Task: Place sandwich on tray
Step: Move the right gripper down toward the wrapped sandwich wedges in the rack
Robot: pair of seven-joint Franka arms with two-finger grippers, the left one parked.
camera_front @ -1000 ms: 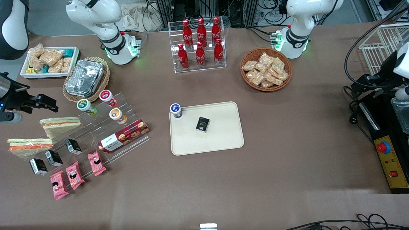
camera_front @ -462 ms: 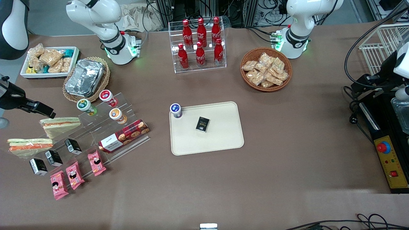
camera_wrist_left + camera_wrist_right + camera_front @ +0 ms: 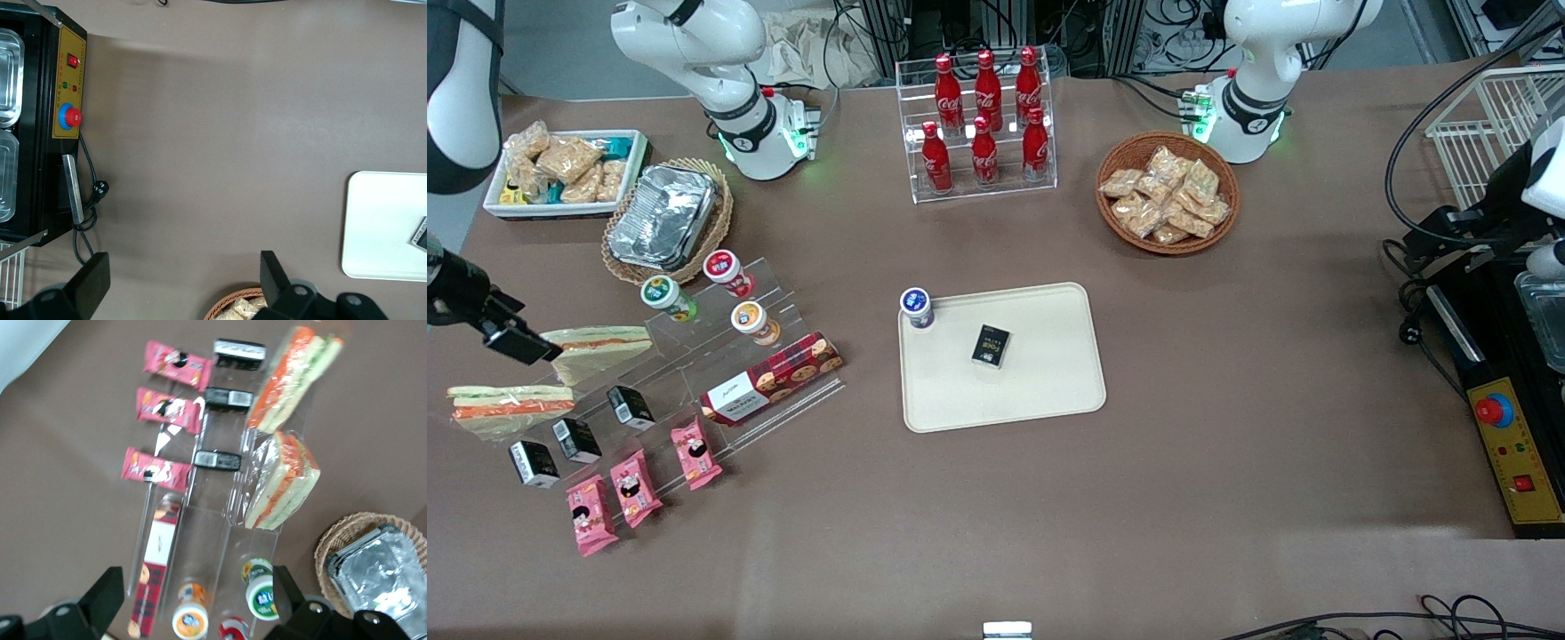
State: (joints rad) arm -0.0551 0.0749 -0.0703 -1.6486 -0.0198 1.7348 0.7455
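Observation:
The sandwich (image 3: 511,404), clear-wrapped with a thick orange-red layer and a thin green one, lies at the working arm's end of the table, on a clear display stand (image 3: 694,373). It also shows in the right wrist view (image 3: 290,377). The cream tray (image 3: 1049,391) lies mid-table and holds a blue-capped cup (image 3: 916,307) and a small black box (image 3: 991,346); its edge shows in the left wrist view (image 3: 380,227). My right gripper (image 3: 520,345) hovers open and empty beside a wedge sandwich (image 3: 600,348), a little farther from the front camera than the sandwich. In the right wrist view the gripper (image 3: 197,587) is above the stand.
The stand holds three capped cups (image 3: 729,271), a red cookie box (image 3: 772,389), black boxes (image 3: 576,439) and pink packets (image 3: 636,487). A foil container in a wicker basket (image 3: 663,216), a white snack bin (image 3: 565,171), a cola rack (image 3: 983,124) and a snack basket (image 3: 1167,192) stand farther back.
My right gripper has swung nearer to the front camera, staying beside the wedge sandwich. Nothing on the table has moved.

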